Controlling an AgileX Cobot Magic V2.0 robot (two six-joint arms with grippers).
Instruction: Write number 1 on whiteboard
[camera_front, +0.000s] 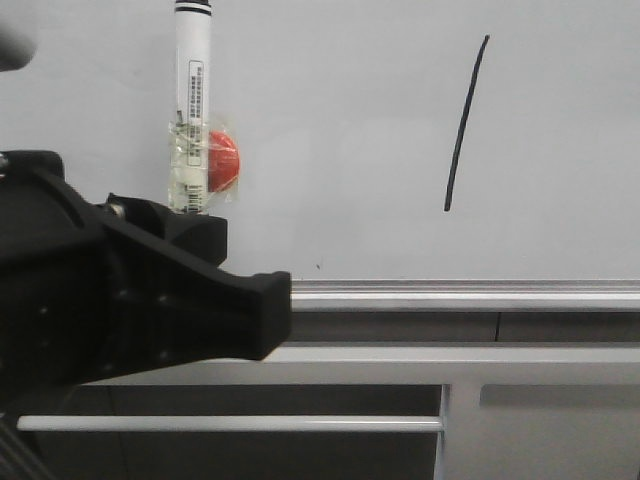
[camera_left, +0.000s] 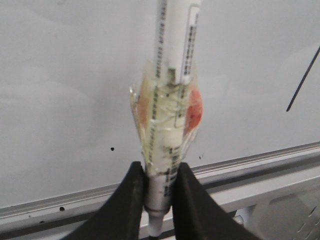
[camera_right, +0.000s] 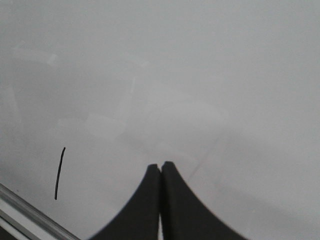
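Observation:
The whiteboard (camera_front: 360, 120) fills the front view, with a silver ledge (camera_front: 470, 293) along its bottom. The number 1 (camera_front: 466, 125) is a thin black slanted stroke at the right; it also shows in the left wrist view (camera_left: 303, 80) and the right wrist view (camera_right: 59, 173). My left gripper (camera_left: 160, 172) is shut on a white marker pen (camera_left: 170, 90) wrapped in clear tape with a red-orange blob (camera_front: 222, 160), held upright at the left, apart from the stroke. My right gripper (camera_right: 160, 166) is shut and empty in front of the board.
Grey-white metal frame bars (camera_front: 460, 400) run below the ledge. Tiny black dots (camera_left: 112, 148) mark the board near its lower edge. The black left arm body (camera_front: 120, 300) fills the lower left of the front view.

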